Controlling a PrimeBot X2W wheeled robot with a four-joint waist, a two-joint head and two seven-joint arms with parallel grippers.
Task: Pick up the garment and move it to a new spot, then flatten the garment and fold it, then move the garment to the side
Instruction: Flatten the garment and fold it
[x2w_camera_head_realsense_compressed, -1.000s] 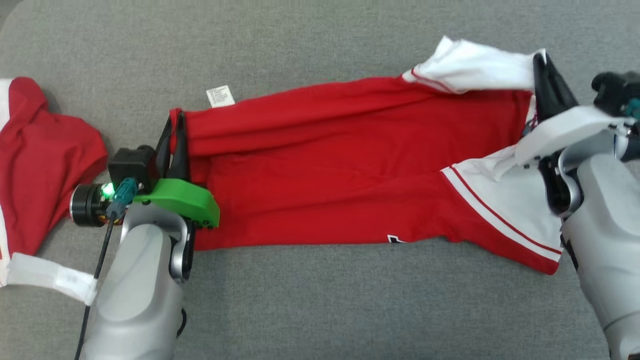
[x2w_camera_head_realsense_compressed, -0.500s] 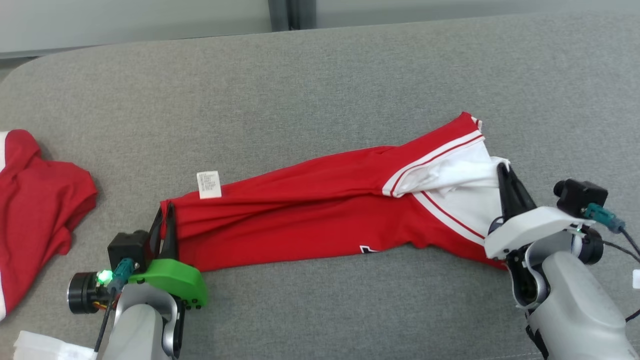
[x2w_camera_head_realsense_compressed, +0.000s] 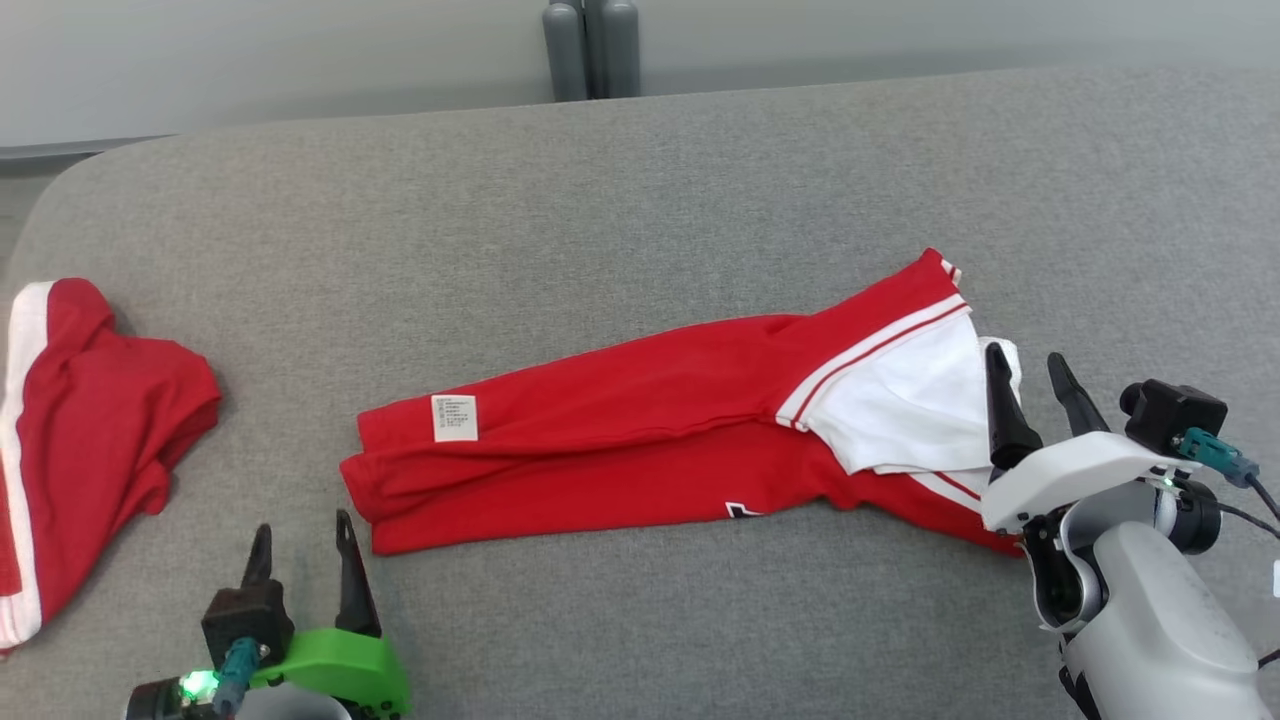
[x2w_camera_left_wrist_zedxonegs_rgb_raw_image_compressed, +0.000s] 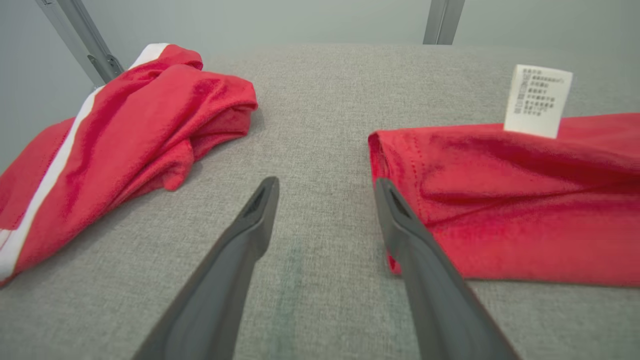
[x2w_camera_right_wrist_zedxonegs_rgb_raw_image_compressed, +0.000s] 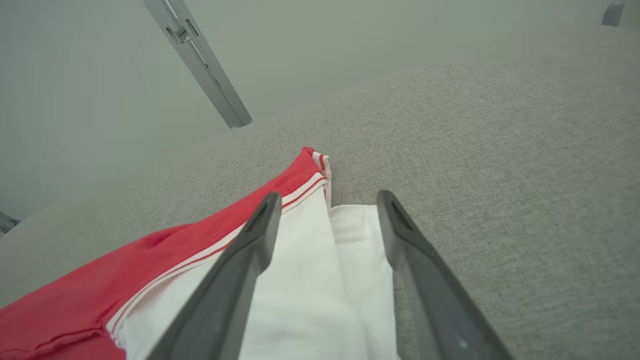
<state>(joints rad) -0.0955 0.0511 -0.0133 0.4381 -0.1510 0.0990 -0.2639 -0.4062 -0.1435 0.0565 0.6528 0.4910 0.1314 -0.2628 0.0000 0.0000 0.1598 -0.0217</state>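
Now: fold step, by the look of it. The garment (x2w_camera_head_realsense_compressed: 640, 440) lies on the counter (x2w_camera_head_realsense_compressed: 640, 200) as a long narrow strip, doubled lengthwise, one end at each gripper.

Left gripper (x2w_camera_head_realsense_compressed: 302, 525): fingers spread, nothing between them, held low and pointing forward. The red hem end sits just ahead and to its right, apart from the fingers.

Right gripper (x2w_camera_head_realsense_compressed: 1024, 357): also spread and empty, pointing forward, nearly level, over the white sleeve end, which lies under and between its fingers. Whether they touch the cloth you cannot tell.

A second red garment (x2w_camera_head_realsense_compressed: 90, 470) is heaped well off to the left gripper's left; leave it.

Your next move, likely: take one end and carry it over to the other, halving the strip. Pinch both layers at the hem, or the fold may slide open. The label (x2w_camera_head_realsense_compressed: 454, 417) lies on top near that hem.
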